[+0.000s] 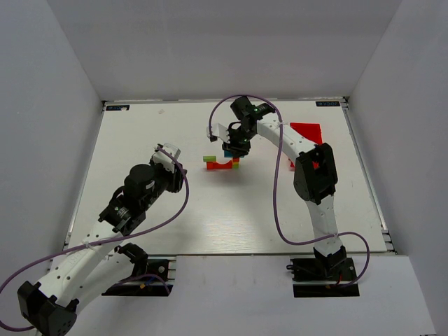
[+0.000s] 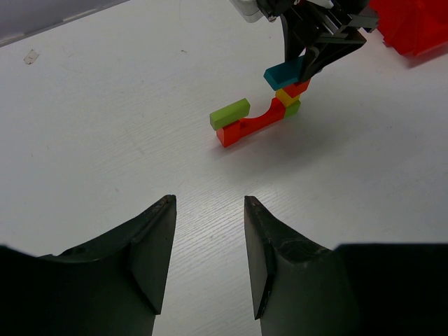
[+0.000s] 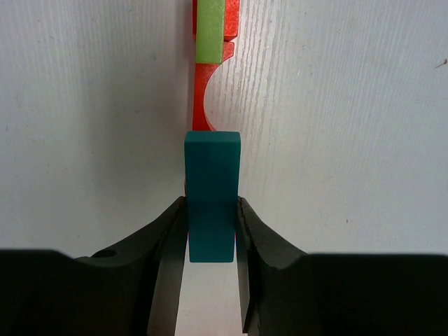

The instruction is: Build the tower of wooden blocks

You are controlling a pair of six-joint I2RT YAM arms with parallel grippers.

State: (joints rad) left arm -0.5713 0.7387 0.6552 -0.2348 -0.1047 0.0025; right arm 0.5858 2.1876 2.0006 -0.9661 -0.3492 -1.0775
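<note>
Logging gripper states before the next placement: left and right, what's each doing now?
Left gripper: open, empty.
Right gripper: closed on the teal bar.

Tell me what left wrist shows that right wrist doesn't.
Only left wrist: the open left pincer, the red bin, and a yellow cube over a green cube below the teal bar. Only right wrist: top-down, both fingers pressed on the bar's sides, the bar in line with the red arch. Both: right pincer, bar, arch, and the lime block on the arch's other end.
</note>
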